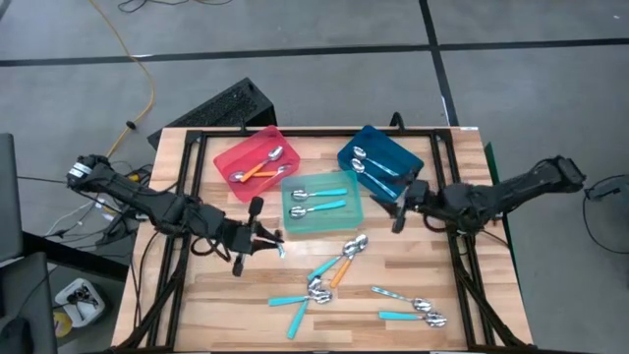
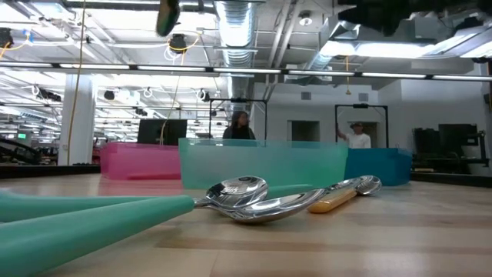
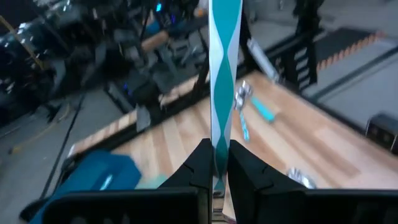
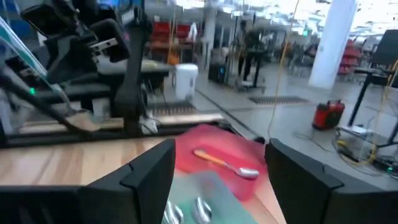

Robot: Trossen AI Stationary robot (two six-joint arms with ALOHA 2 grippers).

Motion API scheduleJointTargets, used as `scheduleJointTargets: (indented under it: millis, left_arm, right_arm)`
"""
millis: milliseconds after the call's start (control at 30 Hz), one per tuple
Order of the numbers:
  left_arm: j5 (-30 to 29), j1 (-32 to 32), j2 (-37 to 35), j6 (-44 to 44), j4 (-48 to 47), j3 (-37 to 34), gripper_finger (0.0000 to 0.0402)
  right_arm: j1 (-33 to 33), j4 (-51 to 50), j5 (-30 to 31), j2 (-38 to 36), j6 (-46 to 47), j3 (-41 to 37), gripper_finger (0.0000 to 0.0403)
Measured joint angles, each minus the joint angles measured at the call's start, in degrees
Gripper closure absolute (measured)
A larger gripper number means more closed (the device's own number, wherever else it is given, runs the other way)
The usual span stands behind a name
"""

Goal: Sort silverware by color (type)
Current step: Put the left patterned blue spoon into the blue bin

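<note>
Clamping a teal-handled spoon point(image 3: 224, 74) by its handle end, long axis projecting straight out from the fingers, the left gripper point(image 1: 267, 239) sits left of centre in the high view, with the teal tray point(image 1: 356, 218) immediately to its upper right, while the right gripper point(image 1: 401, 204) moves with fingers apart beside the blue tray point(image 1: 346, 152).

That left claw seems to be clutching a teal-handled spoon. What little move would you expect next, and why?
Probably bringing it to the right gripper and handing it over, for the blue tray: the left gripper is shut on a teal-and-white-handled spoon, that tray already holds two like it, and it lies just beside the right gripper.
</note>
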Motion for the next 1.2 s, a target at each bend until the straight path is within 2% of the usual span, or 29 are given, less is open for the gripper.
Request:
scheduleJointTargets:
  millis: [167,433,633,767,933,1033,1200]
  left_arm:
    - [6.42,5.14,0.96,0.0,3.2,0.0,0.039]
    - [16.34,14.24,0.9,-1.61,5.93,0.0,0.039]
    - [19.82,18.81,3.54,-2.65,6.57,0.05,0.039]
    - [20.27,20.03,6.92,-2.61,6.47,0.03,0.039]
    - [21.45,20.99,9.95,-1.52,11.64,0.0,0.039]
    - [21.78,22.13,11.14,-1.21,11.99,-0.02,0.039]
    - [23.69,25.53,11.32,-1.19,11.88,-0.01,0.039]
  right_arm:
    - [-2.61,16.2,-8.2,7.4,0.01,-3.88,0.0133]
    - [-3.07,25.77,-8.6,18.6,-6.0,-1.09,0.0133]
    - [-3.71,27.87,-8.48,23.41,-9.89,3.39,0.0133]
    - [-5.12,27.65,-8.41,26.24,-9.63,6.42,0.0133]
    - [-7.17,26.7,-10.65,30.56,-7.35,9.66,0.0128]
    - [-8.06,26.68,-13.09,33.82,-6.65,11.79,0.0117]
    - [-8.05,26.39,-13.75,37.58,-6.9,14.46,0.0084]
